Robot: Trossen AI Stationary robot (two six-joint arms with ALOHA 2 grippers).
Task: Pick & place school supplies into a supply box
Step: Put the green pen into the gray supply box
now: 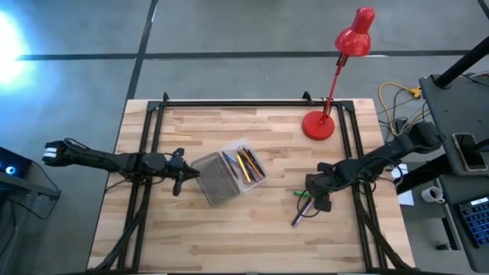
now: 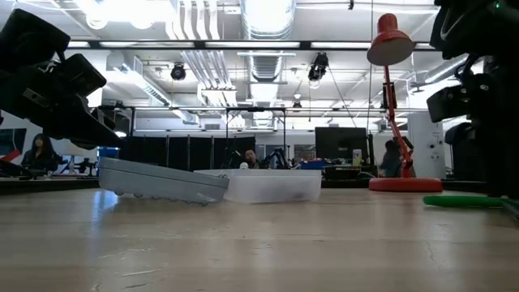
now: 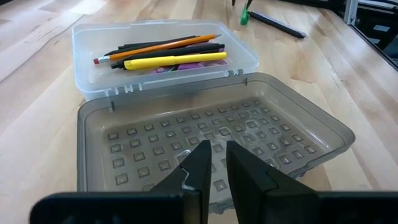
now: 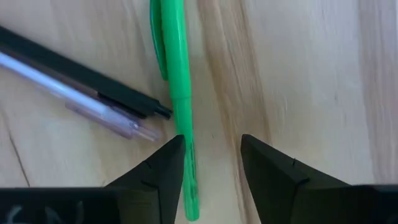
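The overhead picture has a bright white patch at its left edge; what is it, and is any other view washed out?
High view: glare on the grey floor, off the wooden table. Low view: ceiling lights blow out white. Wrist views: evenly lit.

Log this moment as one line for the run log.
right gripper: open, over green pen on table | left gripper: near-shut, empty, at box lid | box: open, holds pens | black and purple pens: on table

A robotics lab or open workshop: a butcher-block table (image 1: 252,229) on a grey concrete floor (image 1: 229,30), exposed ducts (image 2: 199,32) and strip lights overhead, monitors (image 2: 340,144) on benches behind, a seated person (image 2: 38,152) working
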